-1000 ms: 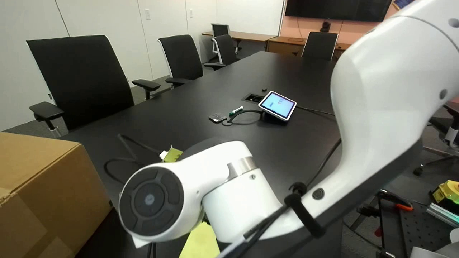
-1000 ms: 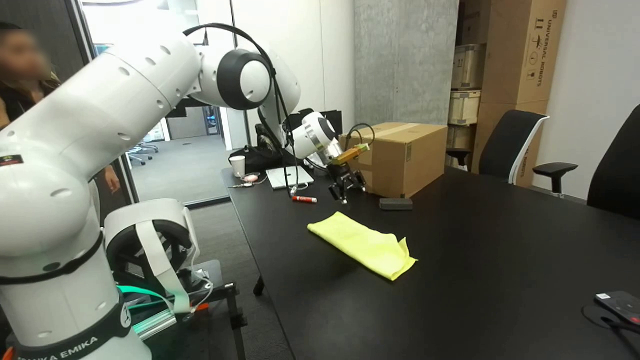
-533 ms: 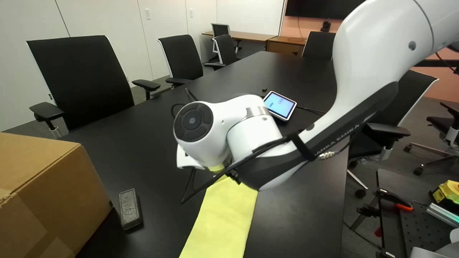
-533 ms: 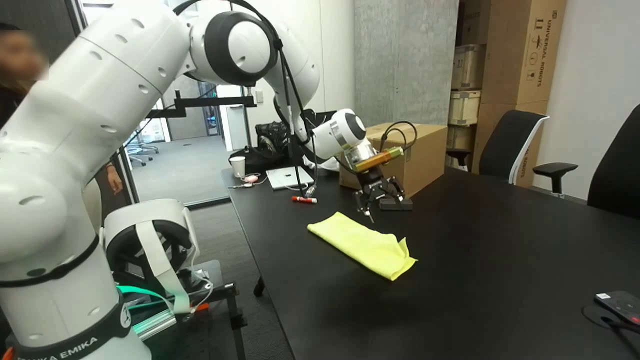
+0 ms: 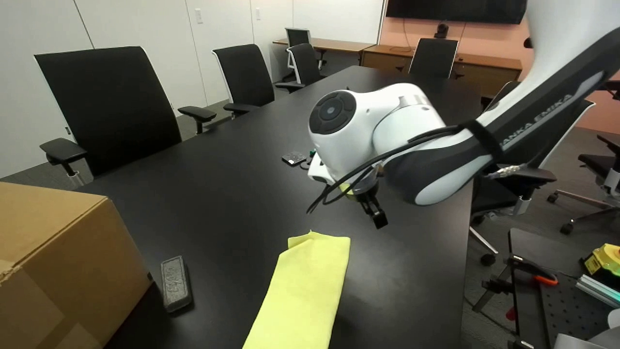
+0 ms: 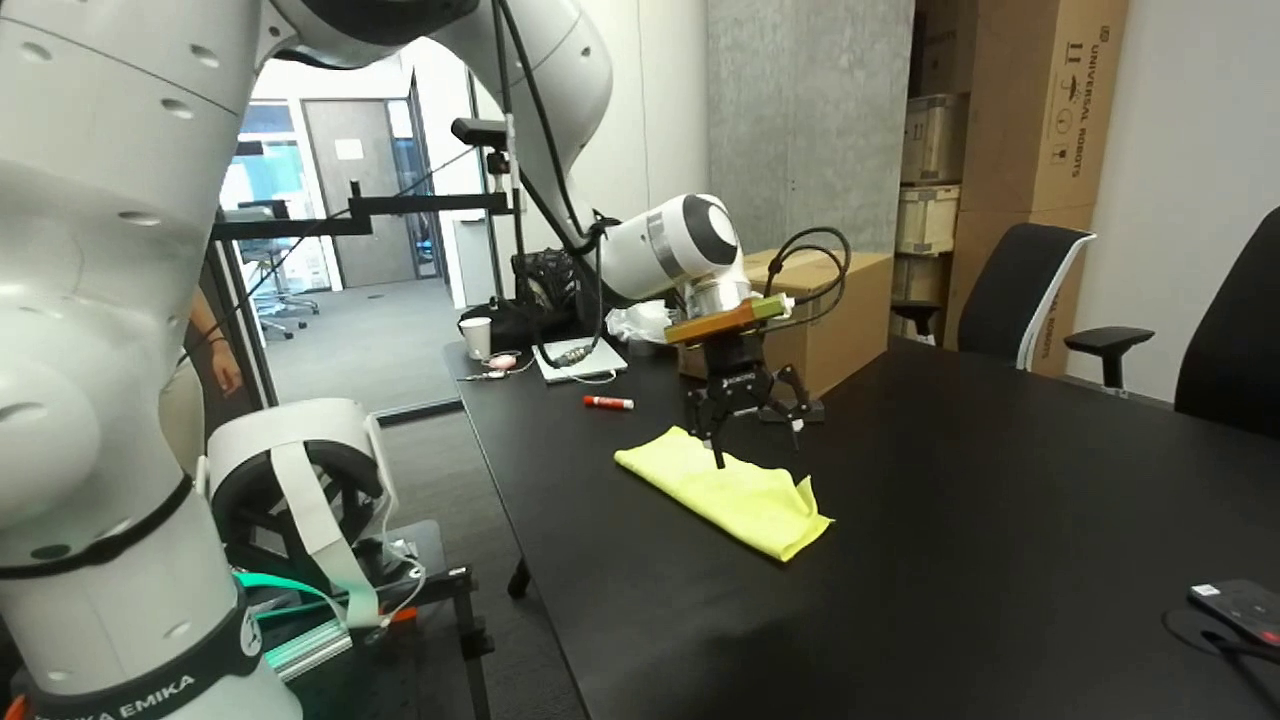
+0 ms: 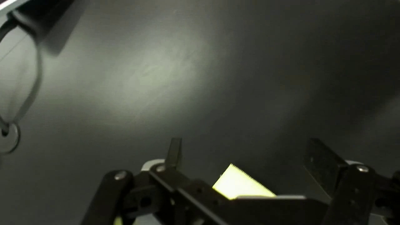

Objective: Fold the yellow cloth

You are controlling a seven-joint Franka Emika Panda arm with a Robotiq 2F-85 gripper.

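The yellow cloth (image 5: pixel 302 291) lies on the black table as a long strip with a ruffled corner at one end. It also shows in an exterior view (image 6: pixel 730 500). My gripper (image 6: pixel 758 450) is open and empty, fingers pointing down, above the table. In an exterior view the gripper (image 5: pixel 379 220) is off the cloth's far end, to the right of it. In the wrist view one bright corner of the cloth (image 7: pixel 240 184) shows low between the widely spread fingers of the gripper (image 7: pixel 245 151); the rest is hidden by the gripper.
A cardboard box (image 5: pixel 68 266) and a dark eraser (image 5: pixel 176 283) stand beside the cloth. A red marker (image 6: pixel 608 402), a laptop (image 6: pixel 580 360) and a paper cup (image 6: pixel 476 338) are near the table's end. A cable with a ring (image 7: pixel 9 137) shows at left in the wrist view.
The arm has swung from beside the box past the cloth, toward its far end and to the right in an exterior view. The gripper now points more steeply down. The cloth has not moved.
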